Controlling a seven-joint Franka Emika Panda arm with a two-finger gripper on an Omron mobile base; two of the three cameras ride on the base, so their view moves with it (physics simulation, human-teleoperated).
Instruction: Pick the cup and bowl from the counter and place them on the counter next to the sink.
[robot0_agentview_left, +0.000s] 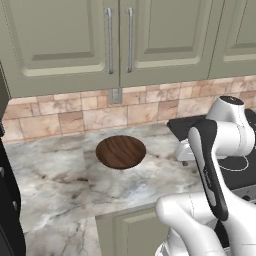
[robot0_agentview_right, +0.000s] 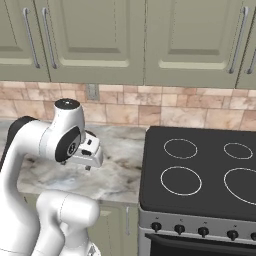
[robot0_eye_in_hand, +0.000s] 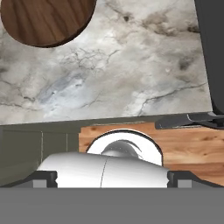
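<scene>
The bowl (robot0_agentview_left: 120, 152) lay on the counter (robot0_agentview_left: 60, 175) at the gripper's (robot0_eye_in_hand: 112, 177) ten o'clock, well apart. The gripper's jaws stood released, grasping nothing. The stove top (robot0_agentview_right: 200, 170) flanked it at three o'clock.

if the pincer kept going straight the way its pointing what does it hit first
Most likely bare counter: the hand view looks down on marbled stone. The bowl sits off to one side, the black stove to the other. Depth is unclear.

Bowl (robot0_eye_in_hand: 46, 19) cut by hand view's top edge; arm hides stove's (robot0_agentview_left: 240, 162) near part (left base view)
</scene>
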